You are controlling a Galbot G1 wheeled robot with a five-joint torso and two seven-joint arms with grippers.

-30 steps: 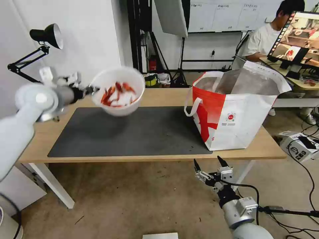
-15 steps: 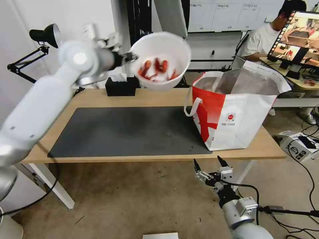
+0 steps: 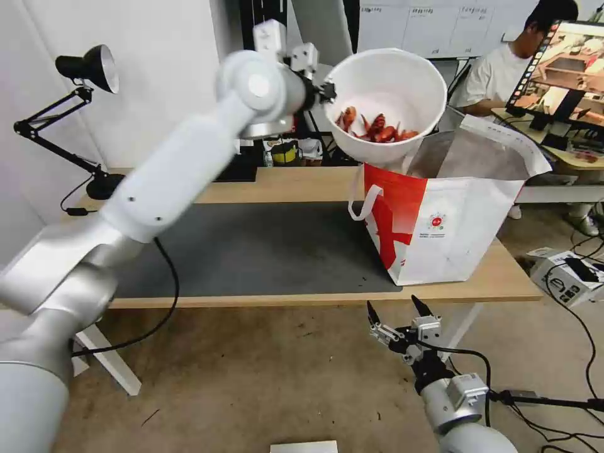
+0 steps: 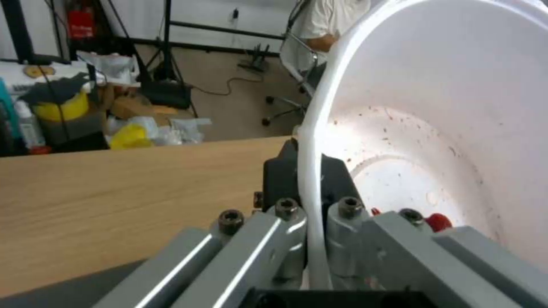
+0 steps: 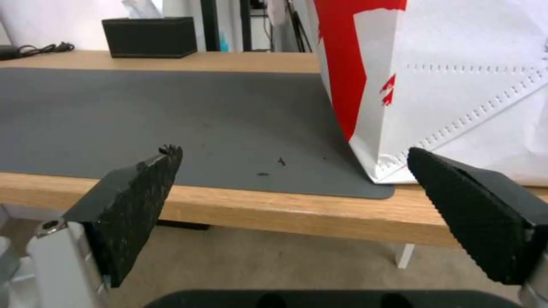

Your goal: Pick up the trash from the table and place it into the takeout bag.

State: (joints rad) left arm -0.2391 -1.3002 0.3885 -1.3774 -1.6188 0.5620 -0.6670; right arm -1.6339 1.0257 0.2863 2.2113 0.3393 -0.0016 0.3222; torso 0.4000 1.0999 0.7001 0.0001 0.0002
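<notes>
A white round bowl (image 3: 387,94) of red crayfish shells, part of the trash, hangs tilted over the near-left corner of the takeout bag (image 3: 453,214). My left gripper (image 3: 327,93) is shut on the bowl's rim. In the left wrist view its black pads pinch the rim of the bowl (image 4: 445,107) at the gripper (image 4: 311,171). The white-and-red bag stands open on the right end of the table (image 3: 302,182), partly on the dark grey mat (image 3: 264,251). My right gripper (image 3: 396,311) is open below the table's front edge, with nothing between its fingers (image 5: 137,201).
A black tissue box (image 5: 150,36) stands at the table's back. A black desk lamp (image 3: 88,69) stands at the left. A monitor and a seated person are behind the bag. A cardboard box (image 3: 566,277) and cables lie on the floor at right.
My left arm has swung the bowl up and to the right, from above the mat's left end to over the bag's mouth. The right arm has not moved.
</notes>
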